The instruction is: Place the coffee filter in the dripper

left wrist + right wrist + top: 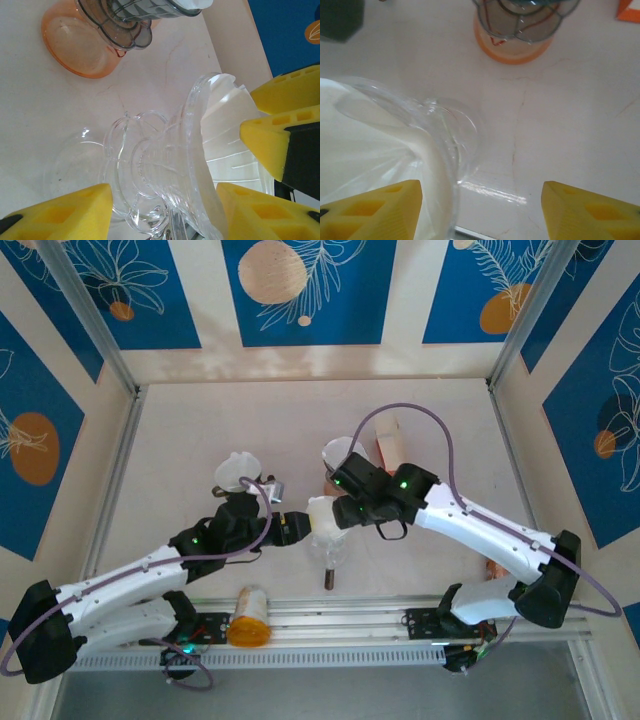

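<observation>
The clear plastic dripper (160, 170) stands upright on a clear glass vessel on the table, and my left gripper (162, 215) is part open at its rim and cone wall. The white paper filter (230, 130) sits in the dripper's cone, its pleats showing through the wall. From above, the dripper (326, 540) and filter (322, 512) lie between both grippers. My right gripper (481, 210) stands wide open at the dripper's mouth: one finger rests over the filter (365, 165) and the other is off over bare table. Its fingers (280, 100) show beside the filter.
An orange cup with a dark dripper on it (515, 30) stands just behind on the table, also seen as (95, 45). Another clear dripper (238, 470) sits at the left. A wooden block (388, 440) lies further back, and an orange-capped bottle (250, 615) rests on the front rail.
</observation>
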`<state>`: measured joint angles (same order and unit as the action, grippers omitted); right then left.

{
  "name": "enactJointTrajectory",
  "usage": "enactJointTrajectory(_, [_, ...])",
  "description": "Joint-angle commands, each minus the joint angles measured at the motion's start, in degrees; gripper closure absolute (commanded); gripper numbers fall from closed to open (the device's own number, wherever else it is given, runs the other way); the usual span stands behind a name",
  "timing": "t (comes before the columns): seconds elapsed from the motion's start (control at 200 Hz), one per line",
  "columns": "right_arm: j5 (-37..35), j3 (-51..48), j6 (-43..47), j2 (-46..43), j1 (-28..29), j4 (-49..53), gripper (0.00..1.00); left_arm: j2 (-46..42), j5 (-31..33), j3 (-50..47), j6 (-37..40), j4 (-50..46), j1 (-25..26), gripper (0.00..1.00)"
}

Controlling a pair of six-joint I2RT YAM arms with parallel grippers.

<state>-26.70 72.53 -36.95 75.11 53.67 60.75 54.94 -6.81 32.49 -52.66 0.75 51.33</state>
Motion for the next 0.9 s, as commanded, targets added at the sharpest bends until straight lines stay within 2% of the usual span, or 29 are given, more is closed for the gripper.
enactJointTrajectory(0.0, [-1.2, -1.9, -2.4, -1.5, -0.6, 2.2, 0.35, 0.5, 0.8, -0.7, -0.4, -1.4, -0.5, 0.44])
enactJointTrajectory(0.255, [-0.6, -1.6, -1.7, -1.6, -0.5, 0.3, 0.35, 0.6, 1.1, -0.8, -0.6, -1.7, -0.6, 0.45])
enactJointTrajectory(0.395, [-0.5, -0.5, 0.0, -2.9, 1.4, -2.7, 0.33, 0.6, 1.2, -0.8, -0.7, -1.7, -0.6, 0.44])
enactJointTrajectory(0.48, [1.5, -0.7, 0.1, -2.9, 1.7, -4.7, 0.32, 0.5, 1.2, -0.8, -0.7, -1.7, -0.6, 0.44])
enactJointTrajectory(0.895, [4.0, -0.6, 1.8, 6.7, 2.6, -5.1, 0.31, 0.7, 1.4, -0.6, -0.9, -1.5, -0.6, 0.44])
